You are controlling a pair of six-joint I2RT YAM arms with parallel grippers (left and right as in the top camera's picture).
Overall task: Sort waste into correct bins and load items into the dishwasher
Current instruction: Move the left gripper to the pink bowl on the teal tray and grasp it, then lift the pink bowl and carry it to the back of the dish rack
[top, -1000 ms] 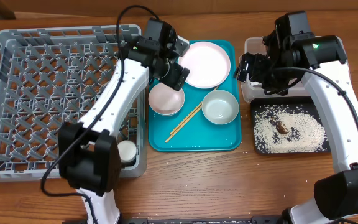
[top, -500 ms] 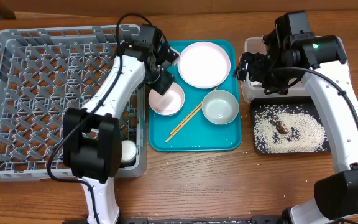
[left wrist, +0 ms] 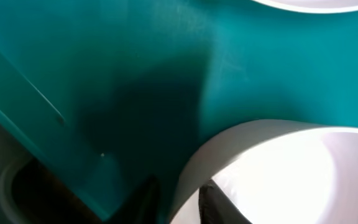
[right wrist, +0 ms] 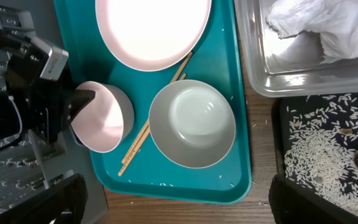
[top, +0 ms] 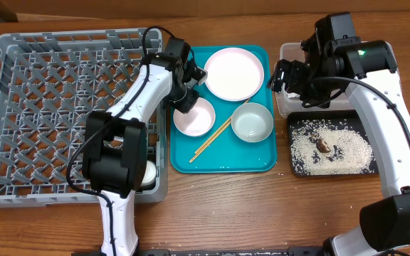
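Left gripper (top: pixel 186 107) is closing on the rim of the small round pink bowl (top: pixel 195 119); right gripper (top: pixel 282 78) gapes wide.

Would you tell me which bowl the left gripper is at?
The pink bowl; the left gripper straddles its rim. The grey bowl sits untouched across the chopsticks.

L wrist view: pink bowl (left wrist: pixel 278 174) blurry, cut off btm.
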